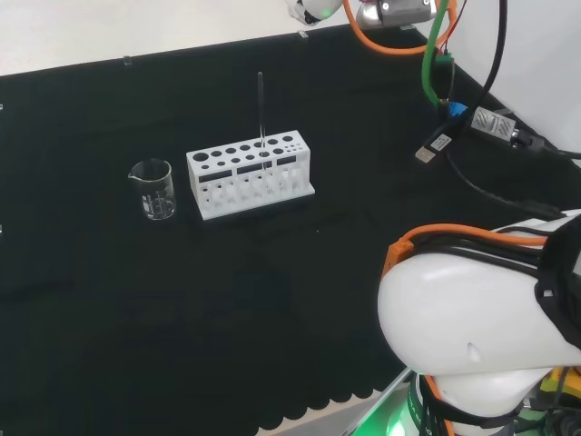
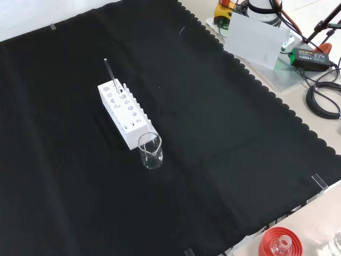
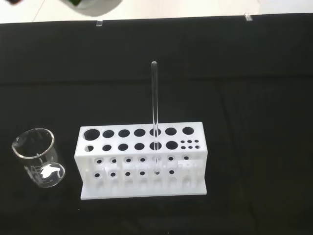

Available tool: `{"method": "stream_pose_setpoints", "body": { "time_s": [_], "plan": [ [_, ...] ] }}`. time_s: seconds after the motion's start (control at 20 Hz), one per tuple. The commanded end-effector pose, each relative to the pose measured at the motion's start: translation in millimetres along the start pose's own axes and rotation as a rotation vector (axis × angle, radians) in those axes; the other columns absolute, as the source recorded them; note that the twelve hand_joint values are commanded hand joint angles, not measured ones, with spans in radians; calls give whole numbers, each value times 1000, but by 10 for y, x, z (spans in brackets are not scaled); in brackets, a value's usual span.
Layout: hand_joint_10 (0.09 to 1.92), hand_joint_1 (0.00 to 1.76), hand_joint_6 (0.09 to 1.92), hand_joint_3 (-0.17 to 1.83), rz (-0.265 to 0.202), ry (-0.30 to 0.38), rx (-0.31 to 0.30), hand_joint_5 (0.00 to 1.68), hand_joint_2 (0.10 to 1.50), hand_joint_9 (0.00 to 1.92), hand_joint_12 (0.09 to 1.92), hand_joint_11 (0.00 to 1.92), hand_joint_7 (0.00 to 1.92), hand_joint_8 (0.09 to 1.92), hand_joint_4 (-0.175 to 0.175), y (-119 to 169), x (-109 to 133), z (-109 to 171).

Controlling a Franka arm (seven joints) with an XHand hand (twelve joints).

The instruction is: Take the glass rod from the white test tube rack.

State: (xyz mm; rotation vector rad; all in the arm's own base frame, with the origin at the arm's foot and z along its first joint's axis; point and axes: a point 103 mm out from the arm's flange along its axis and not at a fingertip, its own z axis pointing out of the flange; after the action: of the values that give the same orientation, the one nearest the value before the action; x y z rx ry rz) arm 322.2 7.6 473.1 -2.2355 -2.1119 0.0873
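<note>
A white plastic test tube rack (image 1: pixel 250 175) with two rows of round holes stands on the black cloth of the bench (image 1: pixel 109 318). A thin clear glass rod (image 1: pixel 261 113) stands upright in one of the rack's holes, and most of its length rises above the rack's top. In the wrist view the rod (image 3: pixel 155 105) sits in a hole of the row nearer to the camera, a few holes in from the end of the rack (image 3: pixel 142 161) that carries a cluster of small holes.

Just beside the rack, at its left end in the head view, stands a small clear glass beaker (image 1: pixel 153 188) with a pouring lip; it is upright and a gap of bare cloth separates it from the rack. In the front view this beaker (image 2: pixel 150 151) stands at the near end of the rack (image 2: pixel 122 113), and the rod (image 2: pixel 110 72) rises from the rack's far end. In the wrist view the beaker (image 3: pixel 40 157) shows beside the rack end away from the small holes.

Well apart from the rack, at the front view's lower edge, a red ribbed ring stand (image 2: pixel 278 242) lies past the cloth's border.

A blurred white part shows at the wrist view's edge, well away from the rack; whether the hand's fingers are apart or together cannot be told.
</note>
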Motion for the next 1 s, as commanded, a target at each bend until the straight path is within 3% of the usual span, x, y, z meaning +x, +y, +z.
{"method": "stream_pose_setpoints", "body": {
  "time_s": [0.05, 0.15, 0.3, 0.35, 0.4, 0.55, 0.65, 1.0],
  "plan": [
    [929, 811, 845, 740, -32, 26, 10, 362, 669, 413, 1455, 251, 221, 874, -54, 133, 4, 47],
    [913, 794, 836, 747, -53, 20, 19, 344, 660, 454, 1416, 340, 251, 879, -55, 196, 29, 61],
    [904, 781, 822, 746, -78, 69, 18, 318, 651, 477, 1400, 389, 271, 883, -52, 270, 122, 58],
    [904, 778, 818, 745, 26, -29, 9, 311, 649, 480, 1398, 395, 275, 884, -51, 264, -9, 77],
    [903, 775, 813, 743, 41, -50, 19, 304, 646, 484, 1397, 400, 280, 886, -50, 268, -14, 91],
    [906, 766, 778, 734, -11, -18, 77, 274, 634, 476, 1399, 396, 286, 886, -44, 417, 35, 167],
    [919, 757, 718, 723, -63, 49, 76, 250, 624, 444, 1412, 368, 276, 882, -37, 456, -63, 193],
    [938, 744, 638, 702, -111, 70, 116, 241, 619, 417, 1431, 340, 259, 881, -31, 727, 80, 335]
  ]
}}
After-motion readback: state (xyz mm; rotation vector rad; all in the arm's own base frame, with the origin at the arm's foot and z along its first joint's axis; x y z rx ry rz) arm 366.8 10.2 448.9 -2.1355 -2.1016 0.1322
